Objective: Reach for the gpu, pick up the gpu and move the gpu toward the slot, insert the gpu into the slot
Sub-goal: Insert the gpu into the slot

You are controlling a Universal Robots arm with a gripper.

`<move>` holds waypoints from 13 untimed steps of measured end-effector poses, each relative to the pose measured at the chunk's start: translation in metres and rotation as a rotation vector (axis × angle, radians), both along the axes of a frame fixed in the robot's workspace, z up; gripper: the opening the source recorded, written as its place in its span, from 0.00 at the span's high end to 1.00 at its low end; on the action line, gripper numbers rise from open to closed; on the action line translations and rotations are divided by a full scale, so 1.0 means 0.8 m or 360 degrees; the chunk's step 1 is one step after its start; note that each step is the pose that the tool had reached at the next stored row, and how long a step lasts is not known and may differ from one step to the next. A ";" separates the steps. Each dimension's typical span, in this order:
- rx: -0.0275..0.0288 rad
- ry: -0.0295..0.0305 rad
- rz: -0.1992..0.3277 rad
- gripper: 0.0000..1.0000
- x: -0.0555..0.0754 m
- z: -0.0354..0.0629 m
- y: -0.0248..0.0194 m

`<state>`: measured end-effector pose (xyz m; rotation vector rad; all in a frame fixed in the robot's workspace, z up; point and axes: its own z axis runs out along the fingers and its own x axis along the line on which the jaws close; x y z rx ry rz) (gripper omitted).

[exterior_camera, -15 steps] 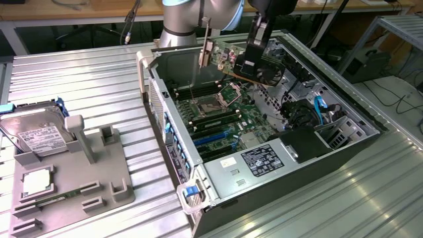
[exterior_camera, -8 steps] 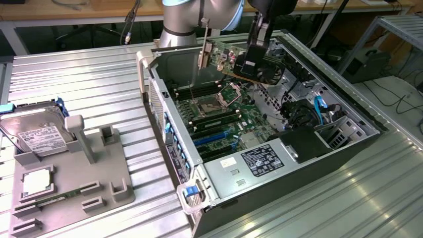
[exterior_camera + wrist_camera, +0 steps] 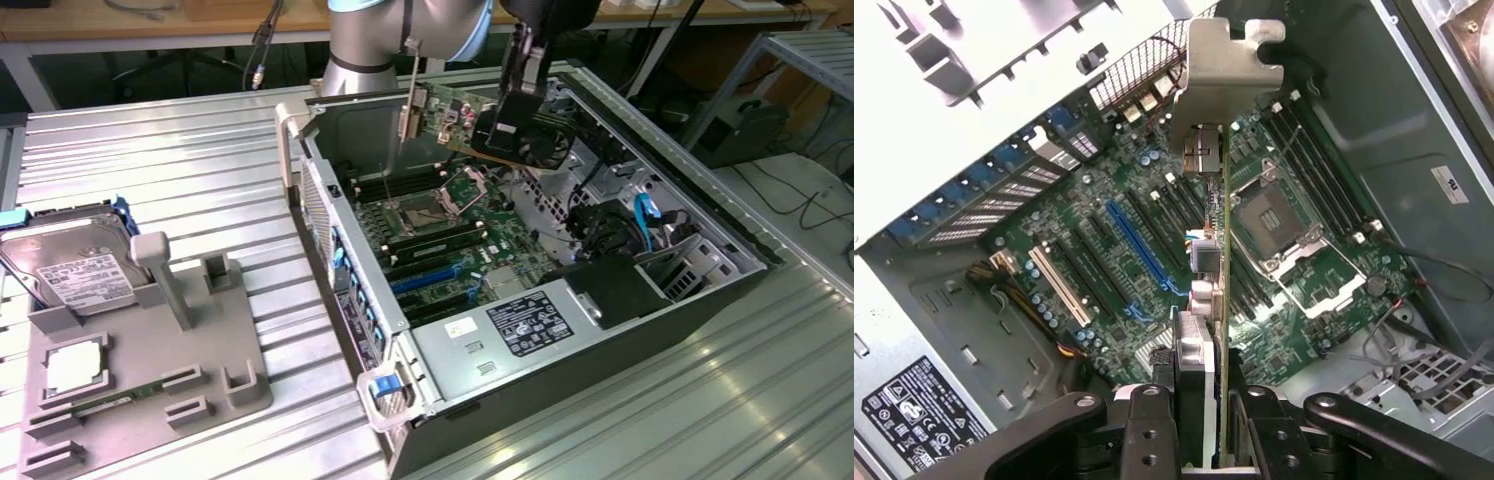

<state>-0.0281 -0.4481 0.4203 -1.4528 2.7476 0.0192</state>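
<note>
The black metal gripper point(image 3: 1210, 405) is clamping its fingers point(image 3: 1147, 430) on the thin green circuit-card gpu point(image 3: 1221, 220); it is hanging above the long blue plastic slot point(image 3: 1144, 245), seemingly askew; descending so is risking jamming beside that slot.

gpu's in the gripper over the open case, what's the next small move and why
Probably a small sideways shift with a twist, not a descent. The gripper holds the gpu clear above the motherboard, and in the wrist view its edge runs at an angle to the blue slot and beside it, nearer the processor socket.
</note>
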 end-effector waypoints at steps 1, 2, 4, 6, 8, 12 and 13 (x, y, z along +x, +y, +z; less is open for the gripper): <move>0.00000 0.00000 0.0011 0.72 0.000 0.000 0.0000; 0.00000 0.00000 0.0021 0.72 0.000 0.000 0.0000; 0.00000 0.00000 0.0045 0.72 0.000 0.000 0.0000; -0.00001 0.00000 0.0065 0.72 0.000 0.000 0.0000; 0.00000 0.00000 0.0086 0.72 0.000 0.000 0.0000; 0.00001 0.00000 0.0129 0.72 0.000 0.000 0.0000; 0.00000 0.00000 0.0140 0.72 0.000 0.000 0.0000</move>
